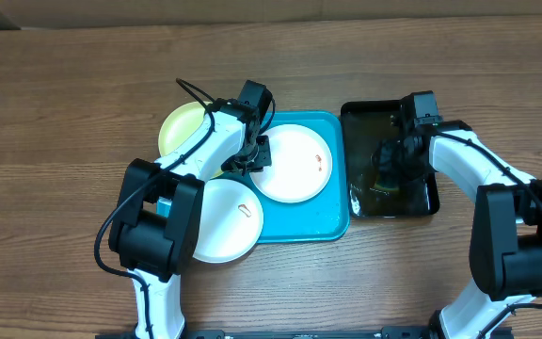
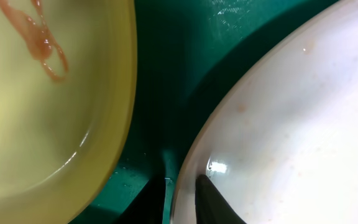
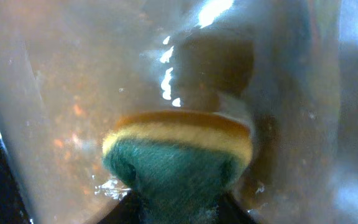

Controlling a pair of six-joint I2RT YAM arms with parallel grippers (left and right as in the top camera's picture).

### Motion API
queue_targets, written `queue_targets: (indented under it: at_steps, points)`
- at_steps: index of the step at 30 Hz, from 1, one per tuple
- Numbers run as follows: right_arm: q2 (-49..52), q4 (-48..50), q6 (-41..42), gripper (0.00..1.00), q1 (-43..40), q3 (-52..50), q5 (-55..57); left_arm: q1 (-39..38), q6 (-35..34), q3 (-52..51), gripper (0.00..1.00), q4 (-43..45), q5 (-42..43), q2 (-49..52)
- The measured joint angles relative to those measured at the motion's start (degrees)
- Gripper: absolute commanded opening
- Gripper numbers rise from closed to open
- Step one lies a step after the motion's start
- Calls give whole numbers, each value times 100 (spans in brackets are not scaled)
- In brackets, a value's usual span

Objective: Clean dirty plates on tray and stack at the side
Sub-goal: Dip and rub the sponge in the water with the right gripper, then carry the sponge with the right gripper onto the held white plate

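Pinching sponge (image 3: 178, 155) — right tool (image 3: 176, 204) clamped

Overhead evenly bright; wrist views blurry, glare-flecked.

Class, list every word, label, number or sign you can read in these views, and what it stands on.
None readable.
Nothing written shows on the yellow plate, the smeared white plate, the tray, the black tray or the sponge.
The other white plate bears an oval mark, too small to read.
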Motion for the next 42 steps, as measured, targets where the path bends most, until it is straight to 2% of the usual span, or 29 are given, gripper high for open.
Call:
queue_targets:
  at_steps: [4, 9, 14, 20, 37, 42]
  points:
    - [0, -4, 24, 4, 0, -15, -79, 0, -35, 0, 4, -2, 4, 0]
    - [0, -140, 9, 4, 0, 15, -98, 7, -17, 0, 4, -20, 20, -33]
    - [55, -1250, 9, 4, 0, 494, -98, 7, -9, 4, 4, -24, 20, -33]
    - [55, -1923, -76, 4, 13, 1357, -87, 7, 11, 4, 4, -22, 26, -33]
    - [55, -2168, -188, 4, 85, 1443, -15, 7, 11, 4, 4, -15, 26, -33]
    - [57, -2695, -258, 4, 85, 1700, -13, 7, 11, 4, 4, -11, 28, -33]
